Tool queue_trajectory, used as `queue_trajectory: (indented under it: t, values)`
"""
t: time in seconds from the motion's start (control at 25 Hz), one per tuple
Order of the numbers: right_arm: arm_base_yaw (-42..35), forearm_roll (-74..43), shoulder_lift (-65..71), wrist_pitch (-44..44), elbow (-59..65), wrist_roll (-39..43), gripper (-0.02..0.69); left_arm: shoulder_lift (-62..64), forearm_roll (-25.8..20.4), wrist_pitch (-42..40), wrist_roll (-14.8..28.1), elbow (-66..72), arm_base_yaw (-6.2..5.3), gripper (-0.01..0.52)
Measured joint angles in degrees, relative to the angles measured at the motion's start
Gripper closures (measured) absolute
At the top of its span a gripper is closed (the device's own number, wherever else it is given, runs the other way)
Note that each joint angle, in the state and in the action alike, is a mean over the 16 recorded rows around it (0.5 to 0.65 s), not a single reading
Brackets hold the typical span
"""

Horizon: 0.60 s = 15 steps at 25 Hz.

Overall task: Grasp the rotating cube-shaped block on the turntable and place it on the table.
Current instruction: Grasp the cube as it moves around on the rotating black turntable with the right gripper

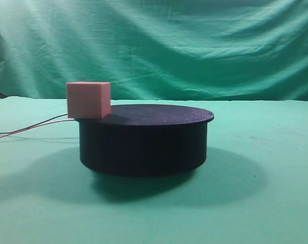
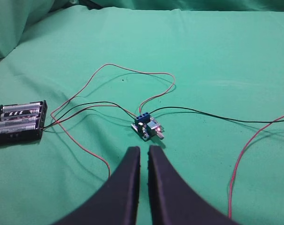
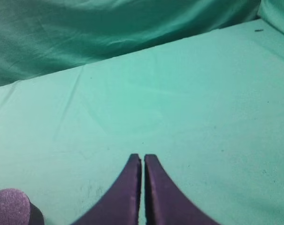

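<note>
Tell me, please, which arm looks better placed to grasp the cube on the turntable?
Probably left: the cube sits at the turntable's left edge, that arm's side. Neither the left gripper nor the right gripper sees it.

Pinkish-tan cube-shaped block [image 1: 88, 99], matte black turntable [image 1: 146, 140], plain green table [image 1: 255, 203]; red and black wires [image 1: 36, 127] at nine o'clock.

The exterior high view sits low, level with the turntable [image 1: 146, 137]; both wrist views look down across the green table [image 3: 188, 108], their only shared ground.
</note>
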Motion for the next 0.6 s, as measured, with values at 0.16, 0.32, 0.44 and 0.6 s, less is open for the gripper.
queue_trajectory:
  t: [0.16, 0.32, 0.44, 0.6]
  values:
    - [5.73, 2.95, 8.11, 2.48, -4.17, -7.38, 0.53, 0.0, 0.0, 0.0, 0.0, 0.0, 0.0, 0.514]
    - [10.52, 4.36, 15.33, 3.02, -7.65, -9.98, 0.378, 0.0, 0.0, 0.0, 0.0, 0.0, 0.0, 0.514]
    - [12.97, 5.09, 19.86, 2.98, -9.96, -10.83, 0.263, 0.0, 0.0, 0.0, 0.0, 0.0, 0.0, 0.514]
    - [14.97, 6.26, 24.82, 2.69, -12.6, -11.74, 0.128, 0.0, 0.0, 0.0, 0.0, 0.0, 0.0, 0.514]
